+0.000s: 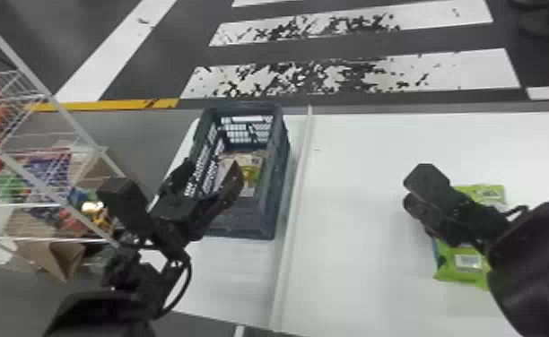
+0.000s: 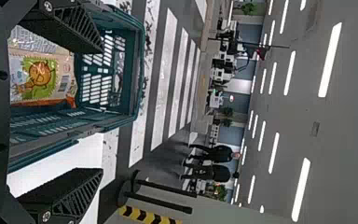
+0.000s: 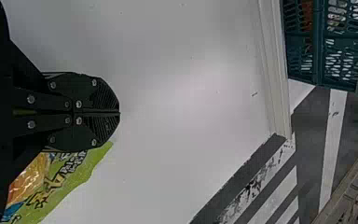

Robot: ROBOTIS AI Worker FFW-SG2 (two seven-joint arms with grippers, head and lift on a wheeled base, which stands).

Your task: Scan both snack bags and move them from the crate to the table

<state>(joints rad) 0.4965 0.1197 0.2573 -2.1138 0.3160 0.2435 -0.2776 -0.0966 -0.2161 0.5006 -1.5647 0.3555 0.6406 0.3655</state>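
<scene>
My left gripper [image 1: 213, 172] stands open at the near left part of the crate [image 1: 282, 179], one finger over its interior. The left wrist view has this gripper [image 2: 101, 112] with its fingers wide apart and the crate [image 2: 140, 70] beyond. Inside the crate lies a snack bag [image 1: 253, 166], tan with a green picture, also seen as the snack bag [image 2: 60, 77]. My right gripper [image 1: 406, 188] is shut above the table, over a green snack bag [image 1: 459, 264] lying flat. In the right wrist view the gripper [image 3: 119, 113] has its fingertips together, beside the green bag [image 3: 74, 186].
A raised white strip [image 1: 294, 215] runs between the crate's side and the right part of the white table [image 1: 354, 269]. A wire rack [image 1: 40, 197] with packaged goods stands at the left, close to the left arm.
</scene>
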